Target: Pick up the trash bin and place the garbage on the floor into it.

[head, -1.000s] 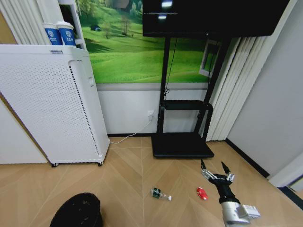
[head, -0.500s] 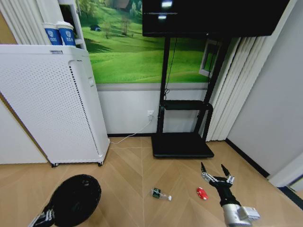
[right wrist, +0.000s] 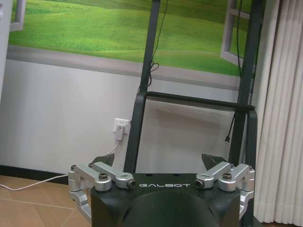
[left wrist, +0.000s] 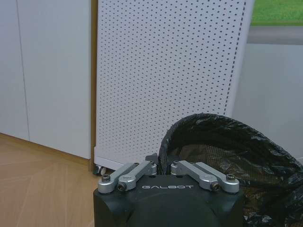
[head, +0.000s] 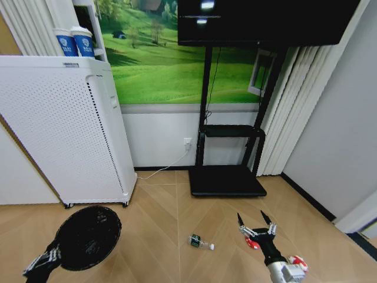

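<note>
The black mesh trash bin (head: 85, 236) hangs off the floor (head: 159, 212), tilted so its lined mouth faces me. My left gripper (head: 54, 254) is shut on its rim; the left wrist view shows that gripper (left wrist: 162, 163) clamped on the bin (left wrist: 222, 151) edge. My right gripper (head: 256, 224) is open well above the floor, high over a small red piece (head: 252, 244) of garbage, and its fingers (right wrist: 103, 161) are spread wide in the right wrist view. A clear bottle (head: 200, 242) with a green label lies to its left. A red-and-white piece (head: 298, 262) lies beside the right wrist.
A tall white perforated appliance (head: 65, 130) on casters stands at the left, close behind the bin. A black TV stand (head: 227, 177) with a flat base sits against the wall ahead, with a white cable (head: 162, 165) on the floor beside it. Curtains (head: 291, 118) hang at the right.
The left arm has come into view and raised the bin off the floor, tipping its mouth toward me. The right gripper has shifted left, over the red piece.
</note>
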Controlling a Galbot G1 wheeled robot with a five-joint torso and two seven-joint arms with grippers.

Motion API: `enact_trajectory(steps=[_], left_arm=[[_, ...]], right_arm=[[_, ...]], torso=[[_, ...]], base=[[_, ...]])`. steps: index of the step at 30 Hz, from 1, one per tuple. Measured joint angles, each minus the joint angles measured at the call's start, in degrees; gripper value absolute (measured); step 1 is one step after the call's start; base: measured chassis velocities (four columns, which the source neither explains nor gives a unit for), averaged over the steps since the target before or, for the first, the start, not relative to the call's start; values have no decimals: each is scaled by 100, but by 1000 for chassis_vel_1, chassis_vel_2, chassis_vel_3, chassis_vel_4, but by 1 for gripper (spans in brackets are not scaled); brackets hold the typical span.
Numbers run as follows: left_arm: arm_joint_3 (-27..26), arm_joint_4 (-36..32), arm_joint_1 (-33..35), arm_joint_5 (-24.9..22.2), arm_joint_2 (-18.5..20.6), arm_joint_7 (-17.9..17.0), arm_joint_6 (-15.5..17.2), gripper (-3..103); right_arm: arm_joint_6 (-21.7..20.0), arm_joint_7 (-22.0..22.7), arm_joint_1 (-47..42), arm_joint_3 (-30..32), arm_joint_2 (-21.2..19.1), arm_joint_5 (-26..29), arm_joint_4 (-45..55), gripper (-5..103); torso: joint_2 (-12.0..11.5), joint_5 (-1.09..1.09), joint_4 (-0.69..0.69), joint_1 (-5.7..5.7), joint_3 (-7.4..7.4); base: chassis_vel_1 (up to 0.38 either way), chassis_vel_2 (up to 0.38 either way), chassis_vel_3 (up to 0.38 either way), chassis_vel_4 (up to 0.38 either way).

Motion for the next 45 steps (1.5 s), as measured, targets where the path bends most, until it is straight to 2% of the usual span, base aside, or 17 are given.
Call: enact_trajectory(steps=[14,17,20,23,26,27,29,30,32,33,34,35,37,39,40,43,45], left_arm=[[107,-19,-14,99,-37,-4,-29,7],[114,-28,-23,100,-35,-5,-29,7],[121,-28,-40,99,-22,-3,-29,7],[122,-22,-64,91,-2,-3,-28,7],[144,9,-163,36,108,-6,28,7],[144,9,-163,36,108,-6,28,7],[179,31,-347,-51,248,-28,114,7],[179,31,-347,-51,248,-28,114,7],[226,-1,-494,-80,316,-82,208,7],[226,-1,-494,-80,316,-82,208,7],[267,-49,-535,-82,311,-105,257,7],[308,-94,-553,-58,268,-121,286,7],[330,-120,-555,-38,234,-126,299,7],[369,-204,-524,0,157,-138,332,7],[369,-204,-524,0,157,-138,332,7],[353,-222,-511,1,160,-137,345,7],[349,-219,-514,0,165,-137,347,7]], right_arm=[[157,196,162,-46,-5,-135,-146,100],[30,155,258,-25,-89,-171,-181,100],[-216,106,454,-43,-273,-176,-325,100],[-430,78,734,-120,-471,-164,-649,100],[-810,-364,1158,-276,-1005,-140,-1285,100],[-810,-364,1158,-276,-1005,-140,-1285,100],[-889,-644,1461,-451,-1511,-225,-1829,100],[-889,-644,1461,-451,-1511,-225,-1829,100],[-780,-967,1735,-641,-1831,-435,-2518,100],[-780,-967,1735,-641,-1831,-435,-2518,100],[-529,-1119,1868,-764,-1870,-558,-2939,100],[-351,-1201,1959,-881,-1861,-671,-3291,100],[-278,-1262,2009,-947,-1841,-754,-3500,100],[-93,-1501,2178,-1069,-1748,-1159,-4006,100],[-93,-1501,2178,-1069,-1748,-1159,-4006,100],[43,-1724,2324,-1136,-1745,-1691,-4319,100],[42,-1748,2346,-1159,-1763,-1723,-4355,100]], torso=[[0,1,-1,0,1],[0,-2,-1,0,0],[0,-2,-3,0,0],[0,0,2,0,0],[0,3,1,0,1],[0,3,1,0,1],[0,1,0,0,1],[0,1,0,0,1],[0,1,-2,0,1],[0,1,-2,0,1],[0,0,-2,0,1],[0,2,-2,0,1],[0,2,-2,0,1],[0,0,-1,0,1],[0,0,-1,0,1],[0,0,-1,0,0],[0,-1,-1,0,0]], base=[[195,251,-185,-267],[239,294,-202,-267],[170,35,-122,-124],[30,4,-5,-20],[-41,-16,72,36],[-85,-55,70,53],[-80,-57,52,39],[-75,-57,43,26],[-22,-26,21,-2],[0,0,0,0],[0,0,0,0],[0,0,0,0],[0,0,0,0],[0,0,0,0],[0,0,0,0],[0,0,0,0],[0,0,0,0]])
